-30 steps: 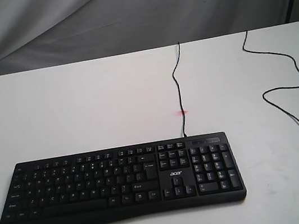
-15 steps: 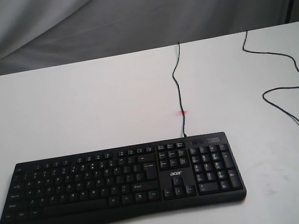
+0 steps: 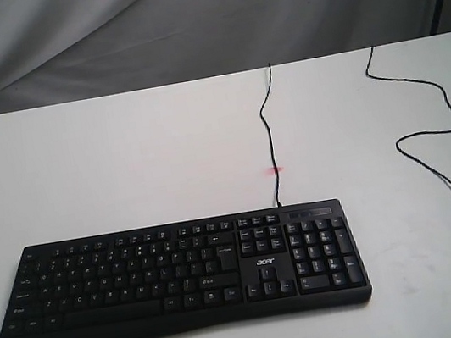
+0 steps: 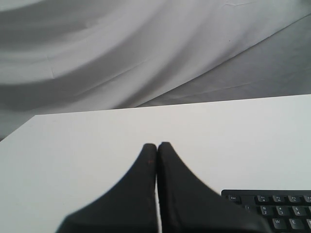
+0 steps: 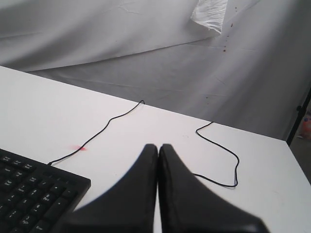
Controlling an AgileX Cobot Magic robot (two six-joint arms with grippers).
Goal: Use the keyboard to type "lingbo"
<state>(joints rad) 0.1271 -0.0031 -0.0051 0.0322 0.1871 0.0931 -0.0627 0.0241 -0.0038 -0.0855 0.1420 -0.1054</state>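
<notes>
On the white table [image 3: 120,151] the keyboard [image 3: 178,275] lies flat toward the near side in the exterior view, and its thin cable [image 3: 268,128] runs to the far edge. It looks to be stiff but light plastic that may slide, so I would not grasp it, only press each springy key straight down. The left gripper [image 4: 156,145] and the right gripper [image 5: 158,146] each have their fingers pressed together and hold nothing.

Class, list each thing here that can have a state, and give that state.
keyboard: flat on table, nothing touching it.
keyboard cable: attached to keyboard, slack.
loose USB cable: plug free, unconnected.
left gripper: fingers shut, empty.
right gripper: fingers shut, empty.
</notes>
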